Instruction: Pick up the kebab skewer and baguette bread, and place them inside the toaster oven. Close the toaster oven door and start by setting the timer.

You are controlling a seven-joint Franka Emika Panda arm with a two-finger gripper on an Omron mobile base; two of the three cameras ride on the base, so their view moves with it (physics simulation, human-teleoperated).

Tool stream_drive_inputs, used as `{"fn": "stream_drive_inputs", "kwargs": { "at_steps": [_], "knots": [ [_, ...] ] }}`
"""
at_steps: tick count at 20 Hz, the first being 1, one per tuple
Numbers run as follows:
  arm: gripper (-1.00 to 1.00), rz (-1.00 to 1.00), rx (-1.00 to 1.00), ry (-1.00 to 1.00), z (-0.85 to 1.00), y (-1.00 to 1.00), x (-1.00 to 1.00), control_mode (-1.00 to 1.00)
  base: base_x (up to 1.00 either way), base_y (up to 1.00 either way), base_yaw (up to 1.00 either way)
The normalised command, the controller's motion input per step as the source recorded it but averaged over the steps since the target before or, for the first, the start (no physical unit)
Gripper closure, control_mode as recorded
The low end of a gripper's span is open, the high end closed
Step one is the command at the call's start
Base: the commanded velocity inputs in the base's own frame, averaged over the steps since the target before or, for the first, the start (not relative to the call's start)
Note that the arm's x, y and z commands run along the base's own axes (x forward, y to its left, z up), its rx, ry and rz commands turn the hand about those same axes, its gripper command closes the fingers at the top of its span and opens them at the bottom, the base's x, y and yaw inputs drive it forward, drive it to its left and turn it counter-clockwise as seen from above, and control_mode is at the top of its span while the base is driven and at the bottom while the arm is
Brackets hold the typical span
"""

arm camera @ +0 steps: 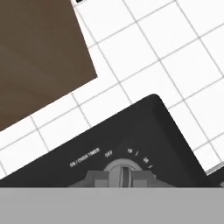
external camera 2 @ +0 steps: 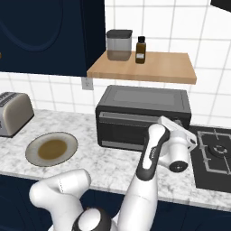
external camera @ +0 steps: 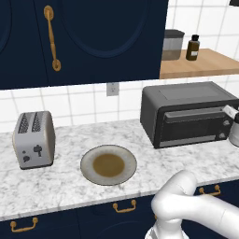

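Observation:
The dark toaster oven (external camera: 186, 112) (external camera 2: 140, 113) stands on the marble counter against the tiled wall. The toaster oven door (external camera: 193, 123) (external camera 2: 126, 128) is closed. My gripper (external camera: 231, 116) (external camera 2: 181, 125) is at the oven's right side, by the knobs. In the hand view the gripper (arm camera: 122, 176) is shut on the timer knob (arm camera: 122, 168), just under the "off" mark on the oven's dark panel (arm camera: 144, 131). The kebab skewer and the baguette bread are hidden from view.
A round plate (external camera: 108, 164) (external camera 2: 51, 148) with a brown centre lies left of the oven. A silver toaster (external camera: 33, 138) (external camera 2: 13, 113) stands farther left. A wooden shelf (external camera 2: 144, 65) with a jar and a bottle hangs above the oven. A stove top (external camera 2: 216, 153) is to its right.

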Motion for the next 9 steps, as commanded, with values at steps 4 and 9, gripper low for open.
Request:
{"fn": "stream_drive_inputs", "kwargs": {
  "at_steps": [4, 9],
  "knots": [
    [1.0, 0.0, 0.28, 0.0, 0.0, 0.05, 0.0, -1.0, 0.0, 0.0, 0.0],
    [1.0, 0.0, 0.28, 0.0, 0.0, 0.04, 0.04, -1.0, 0.0, 0.0, 0.0]
  ]
}}
